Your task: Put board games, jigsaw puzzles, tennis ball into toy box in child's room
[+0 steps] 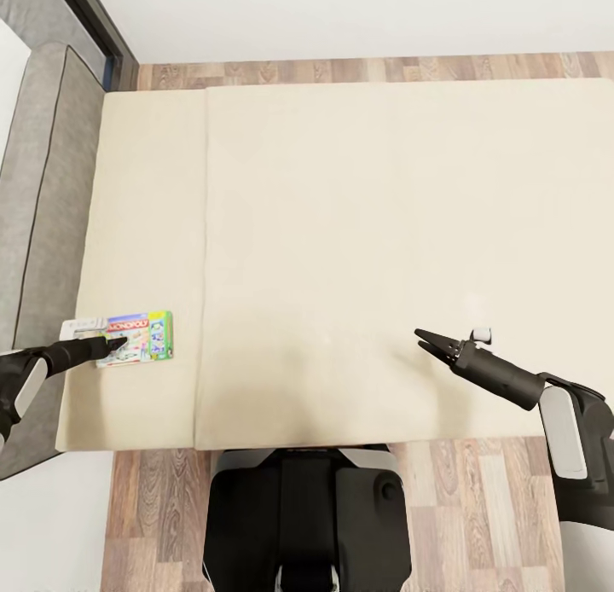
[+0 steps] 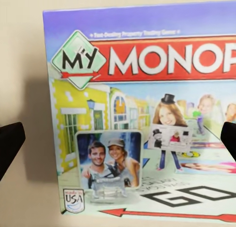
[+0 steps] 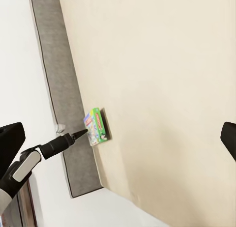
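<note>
A green Monopoly board game (image 1: pixel 141 338) lies flat on the cream bed (image 1: pixel 358 234), near its front left corner. My left gripper (image 1: pixel 115 345) reaches over the box's left part. In the left wrist view the printed lid (image 2: pixel 142 114) is seen close up, and the left gripper (image 2: pixel 118 141) is open, one dark fingertip (image 2: pixel 10 143) at each side of the picture. My right gripper (image 1: pixel 424 339) hovers open over bare mattress at the front right. The right wrist view takes in the box (image 3: pixel 97 126) and the left gripper (image 3: pixel 81 133) from afar.
A grey padded frame (image 1: pixel 51 191) runs along the bed's left side, with white wall beyond it. Wood-plank floor (image 1: pixel 477 507) lies in front of the bed and behind its far edge. My dark base (image 1: pixel 307 515) stands against the bed's front edge.
</note>
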